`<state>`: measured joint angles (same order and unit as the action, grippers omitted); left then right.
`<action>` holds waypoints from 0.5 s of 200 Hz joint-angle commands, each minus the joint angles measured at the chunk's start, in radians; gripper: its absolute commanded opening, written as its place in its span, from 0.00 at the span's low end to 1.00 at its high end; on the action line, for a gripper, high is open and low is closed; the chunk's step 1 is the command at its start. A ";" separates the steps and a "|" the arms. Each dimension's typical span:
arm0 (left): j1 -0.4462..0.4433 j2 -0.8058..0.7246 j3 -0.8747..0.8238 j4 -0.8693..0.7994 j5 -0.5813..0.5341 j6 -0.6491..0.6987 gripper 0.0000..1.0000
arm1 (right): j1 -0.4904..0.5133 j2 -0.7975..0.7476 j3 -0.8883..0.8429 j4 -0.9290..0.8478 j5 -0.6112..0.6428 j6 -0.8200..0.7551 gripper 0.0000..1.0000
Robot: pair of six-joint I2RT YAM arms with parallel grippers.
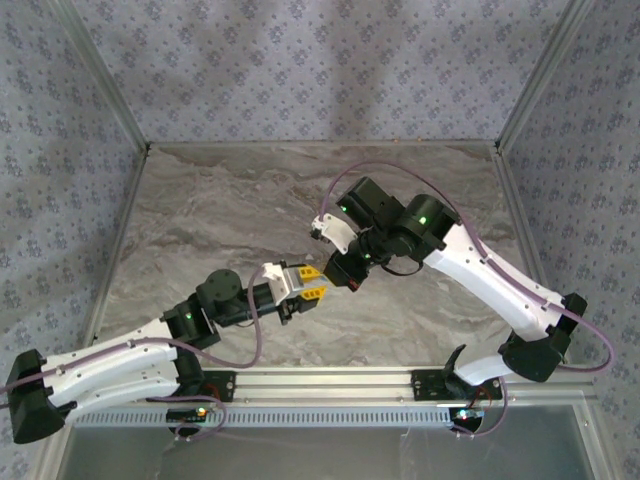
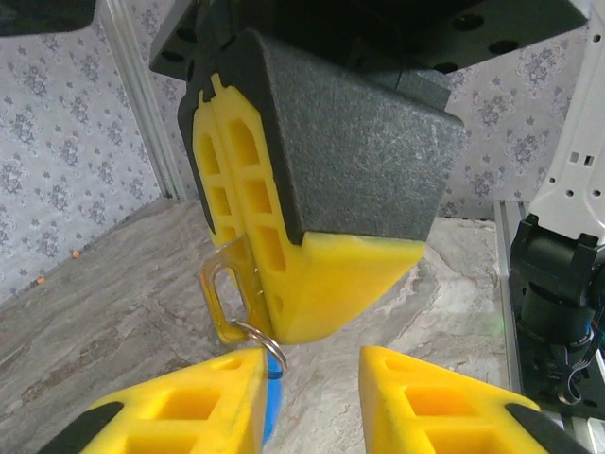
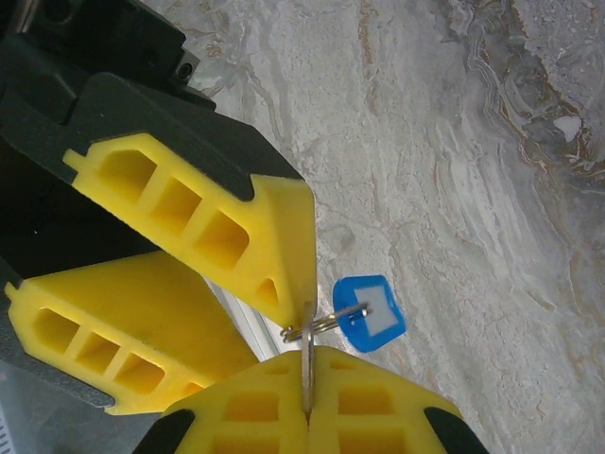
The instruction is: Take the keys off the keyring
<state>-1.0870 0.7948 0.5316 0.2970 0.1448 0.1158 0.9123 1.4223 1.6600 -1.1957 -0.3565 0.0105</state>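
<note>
The right hand (image 3: 309, 357) is clamped tight on a flat metal tab (image 2: 234, 255), which sits edge-on between its pads. The ring (image 3: 321, 325) hangs off that tab, and the blue key (image 3: 370, 314) sits on the ring at 1 o'clock from the pads, over the table (image 3: 454, 189). The left hand (image 2: 312, 357), at 10 o'clock, stands narrowly parted and holds nothing. It should probably close on the blue key's flat faces, then slide it round the coil with the right holding firm

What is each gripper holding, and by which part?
Right gripper pinches the slotted metal piece by one edge; ring and blue key hang from it. Left gripper, open, holds nothing.
</note>
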 commanded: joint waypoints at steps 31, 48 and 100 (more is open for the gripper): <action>-0.005 0.033 0.054 0.040 0.006 0.026 0.13 | 0.009 -0.021 -0.007 -0.003 -0.021 0.008 0.00; -0.006 0.037 0.058 0.034 -0.012 0.024 0.06 | 0.008 -0.027 -0.012 -0.002 -0.023 0.008 0.00; -0.006 0.013 0.030 0.055 -0.037 0.026 0.00 | 0.002 -0.047 -0.031 -0.002 -0.023 0.007 0.00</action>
<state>-1.0870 0.8265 0.5465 0.2962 0.1333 0.1383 0.9123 1.4025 1.6398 -1.1965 -0.3553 0.0105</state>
